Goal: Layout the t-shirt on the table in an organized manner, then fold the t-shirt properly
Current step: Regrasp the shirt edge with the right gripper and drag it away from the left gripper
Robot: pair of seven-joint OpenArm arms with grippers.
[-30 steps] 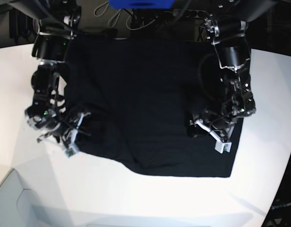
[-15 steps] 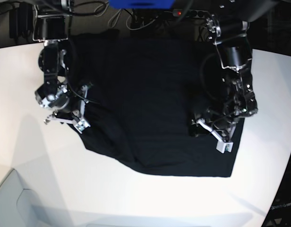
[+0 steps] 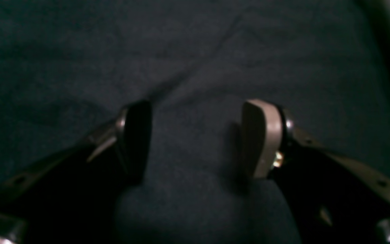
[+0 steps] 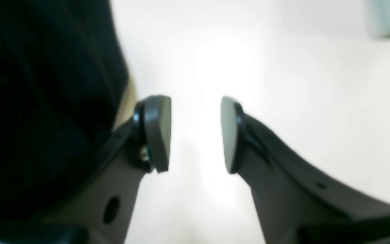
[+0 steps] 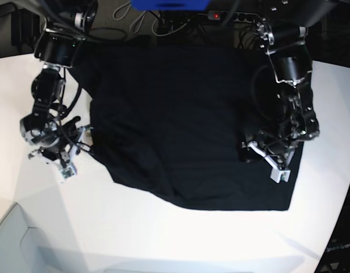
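While we look through the left wrist view, our left pincer [image 3: 195, 139] stands parted, the t-shirt [image 3: 195, 61] lying flat beneath its fingers, neither pad visibly pressing it. Through the right wrist view, our right pincer [image 4: 195, 134] is released over bare white worktop [image 4: 283, 67], beside the cloth's edge. From the base view, the shirt lies spread flat; we read no label or writing.
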